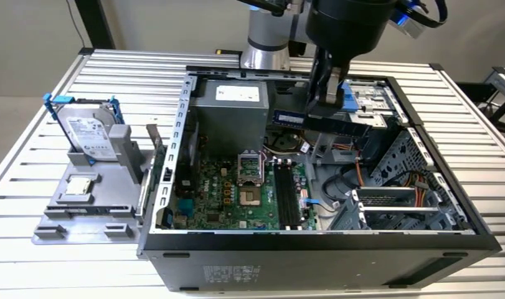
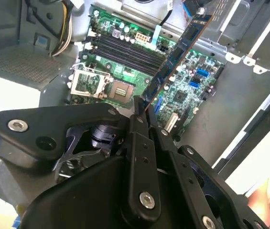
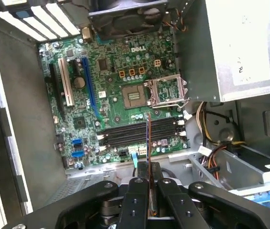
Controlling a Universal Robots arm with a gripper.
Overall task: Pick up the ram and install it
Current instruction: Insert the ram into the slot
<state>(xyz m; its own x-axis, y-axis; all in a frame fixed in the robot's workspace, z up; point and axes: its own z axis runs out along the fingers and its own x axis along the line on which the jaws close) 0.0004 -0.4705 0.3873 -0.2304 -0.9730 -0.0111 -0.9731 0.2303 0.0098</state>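
Observation:
My gripper (image 1: 323, 107) hangs over the open computer case, shut on the ram (image 1: 320, 122), a long bluish stick that it holds level above the case's back half. In the second wrist view the ram (image 2: 178, 50) runs out from the gripper (image 2: 142, 109) at a slant over the green motherboard. In the first wrist view the ram (image 3: 148, 136) shows edge-on, a thin line rising from the gripper (image 3: 149, 166) and crossing the black memory slots (image 3: 139, 133). Those slots (image 1: 287, 196) lie below and nearer the case's front, with nothing in them.
A grey holder (image 1: 86, 218) on the exterior view's left carries a silver hard drive in a blue frame (image 1: 90, 131) and a small square processor chip (image 1: 80, 187). Inside the case are the power supply (image 1: 231, 106), the open processor socket (image 1: 250, 180), loose cables (image 1: 352, 177) and drive cages (image 1: 401, 205).

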